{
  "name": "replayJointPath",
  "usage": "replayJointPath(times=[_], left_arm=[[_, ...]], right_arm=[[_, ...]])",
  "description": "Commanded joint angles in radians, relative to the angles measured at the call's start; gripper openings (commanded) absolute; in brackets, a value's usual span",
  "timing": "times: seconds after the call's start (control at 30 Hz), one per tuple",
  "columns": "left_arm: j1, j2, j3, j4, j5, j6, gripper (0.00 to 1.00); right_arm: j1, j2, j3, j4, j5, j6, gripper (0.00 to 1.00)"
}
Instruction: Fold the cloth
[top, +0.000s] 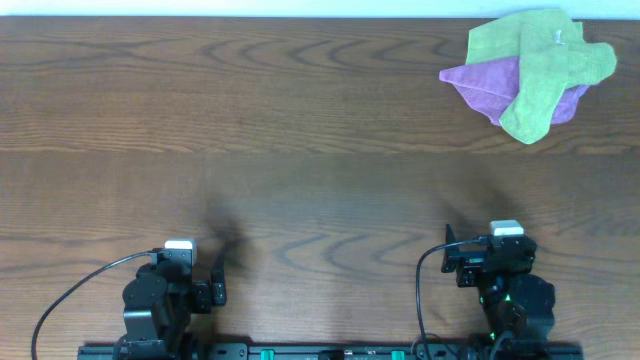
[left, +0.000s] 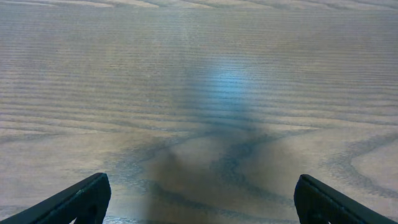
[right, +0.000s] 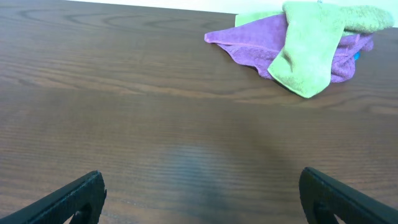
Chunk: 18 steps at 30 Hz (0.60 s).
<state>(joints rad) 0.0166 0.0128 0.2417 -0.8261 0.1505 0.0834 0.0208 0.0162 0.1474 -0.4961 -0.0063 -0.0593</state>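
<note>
We have not started folding. Our left claw and right claw are both spread wide, holding nothing, near the front of the counter. The cloth lies far away at the back right, on top of a purple cloth. Next, we think, the right claw must reach there and pinch the green edge.

The left arm and right arm are seen folded back, low and well apart. The left gripper and right gripper are held wide open, pointed forward.
</note>
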Motion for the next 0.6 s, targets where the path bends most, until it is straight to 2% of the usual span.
replayJointPath(times=[0.0, 0.33, 0.57], left_arm=[[-0.006, -0.009, -0.01, -0.061, -0.004, 0.026, 0.95], [-0.006, -0.009, -0.01, -0.061, -0.004, 0.026, 0.95], [-0.006, -0.009, -0.01, -0.061, -0.004, 0.026, 0.95]], right_arm=[[-0.01, -0.011, -0.01, 0.002, 0.01, -0.009, 0.99], [-0.011, 0.012, 0.012, 0.006, 0.026, -0.008, 0.99], [-0.049, 0.234, 0.206, -0.01, 0.061, 0.094, 0.99]])
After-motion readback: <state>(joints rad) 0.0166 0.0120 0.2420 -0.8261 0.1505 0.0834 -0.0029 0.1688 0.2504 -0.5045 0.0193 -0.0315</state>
